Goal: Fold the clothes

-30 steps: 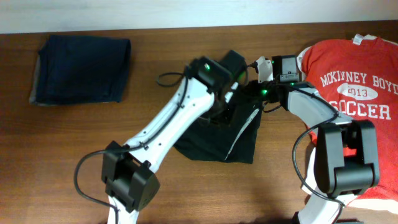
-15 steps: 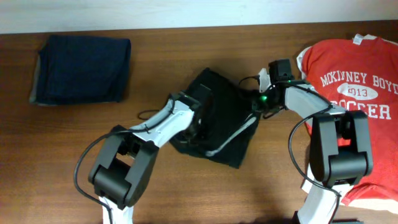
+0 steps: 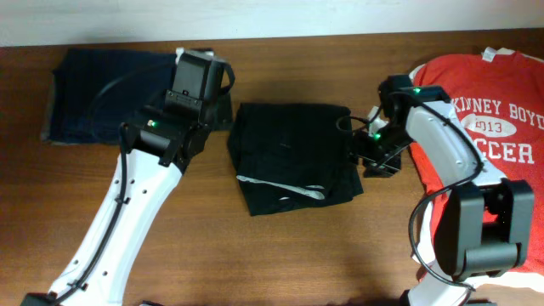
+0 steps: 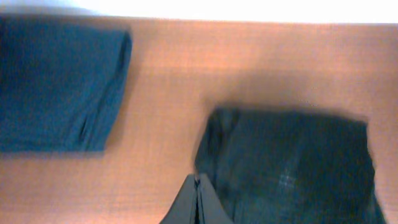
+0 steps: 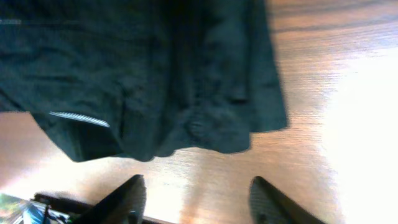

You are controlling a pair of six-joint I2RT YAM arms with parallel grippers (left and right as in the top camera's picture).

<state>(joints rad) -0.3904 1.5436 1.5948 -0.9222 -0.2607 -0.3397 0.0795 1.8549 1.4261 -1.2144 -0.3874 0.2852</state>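
Observation:
A black garment (image 3: 293, 157) lies folded in a rough rectangle at the table's middle, a thin white stripe along its near edge. My left gripper (image 3: 223, 117) hovers just off its left edge, shut with nothing in it; the left wrist view shows the closed fingertips (image 4: 198, 180) beside the black garment (image 4: 286, 162). My right gripper (image 3: 370, 157) sits at the garment's right edge, open and empty. In the right wrist view its gripper (image 5: 196, 186) is spread over bare wood just short of the black garment (image 5: 155, 74).
A folded navy garment (image 3: 93, 93) lies at the back left, also seen in the left wrist view (image 4: 56, 87). A red soccer T-shirt (image 3: 493, 127) lies spread out at the right, under the right arm's base. The wooden table (image 3: 340, 255) carries everything.
Both arms have pulled away from the black garment, which now lies flatter and squarer. The left arm swung back and left. The right gripper opened and let the cloth go.

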